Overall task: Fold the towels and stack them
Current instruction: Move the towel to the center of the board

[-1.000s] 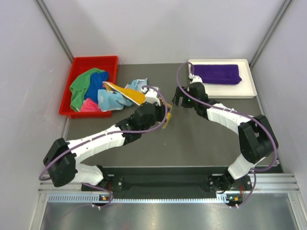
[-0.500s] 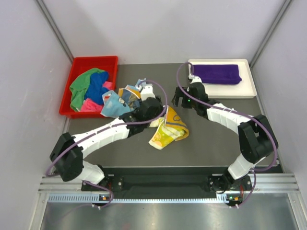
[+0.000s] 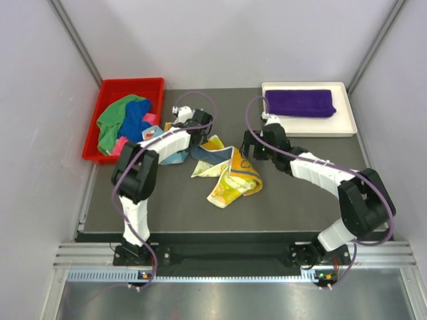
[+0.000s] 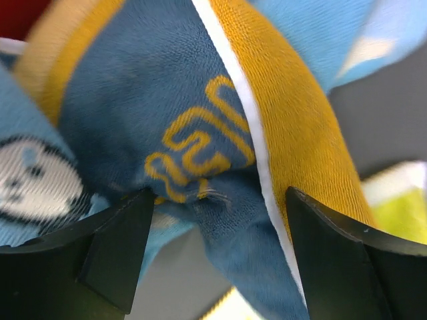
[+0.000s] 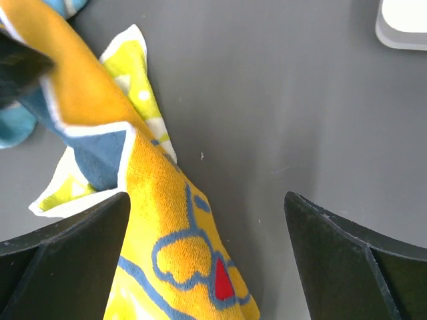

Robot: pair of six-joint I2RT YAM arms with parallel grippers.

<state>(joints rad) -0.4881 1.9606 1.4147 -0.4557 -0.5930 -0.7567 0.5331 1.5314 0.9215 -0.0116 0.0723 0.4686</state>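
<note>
A yellow, orange and blue towel [image 3: 228, 175] lies crumpled on the dark table, one corner stretching up-left. My left gripper [image 3: 199, 133] hovers over that corner; the left wrist view shows blue-and-orange cloth [image 4: 200, 120] loose between wide-apart jaws of the open left gripper [image 4: 220, 200]. My right gripper [image 3: 248, 149] is open just above the towel's right edge [image 5: 173, 253], touching nothing. A light-blue towel [image 3: 168, 152] lies beside the bin. A purple towel [image 3: 300, 103] lies folded flat in the white tray [image 3: 340, 127].
The red bin [image 3: 107, 90] at the back left holds green, blue and pink towels [image 3: 123, 123]. Grey walls close in the table on three sides. The left arm's elbow [image 3: 133, 170] stands over the table's left part.
My left gripper has opened and let go of the towel, which dropped onto the table. The left arm swung back toward the bin. The right gripper moved slightly toward the towel.
</note>
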